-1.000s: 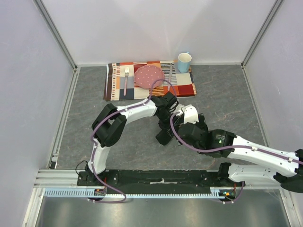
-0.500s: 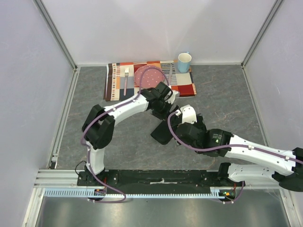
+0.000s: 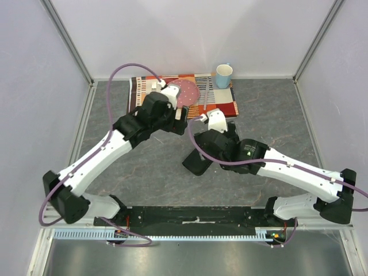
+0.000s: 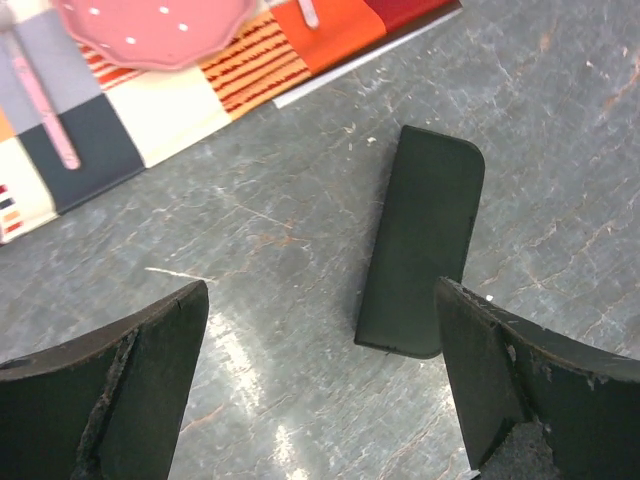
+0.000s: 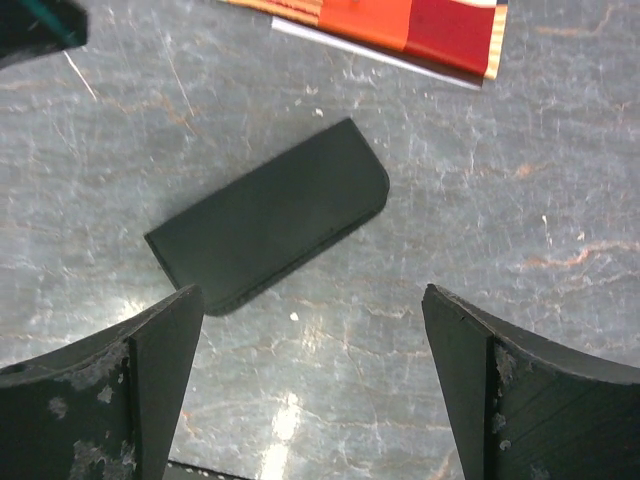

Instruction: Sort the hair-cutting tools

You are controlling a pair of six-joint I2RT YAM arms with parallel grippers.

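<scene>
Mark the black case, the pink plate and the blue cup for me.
black case (image 5: 268,230), right wrist view, middle of its flat top.
pink plate (image 4: 150,30), left wrist view, dotted face near its front edge.
blue cup (image 3: 223,79), top external view, outer wall.

Seen from above, the right arm (image 3: 287,169) covered the far end of the flat black case (image 3: 194,165), and the left arm (image 3: 115,144) hid the left side of the pink plate (image 3: 188,92). In the left wrist view, the plate (image 4: 155,30), the striped placemat (image 4: 180,110) and a silver utensil tip (image 4: 308,12) ran off the top edge. In the right wrist view, a dark shape (image 5: 35,25) at the top-left corner was too cropped to name.
</scene>
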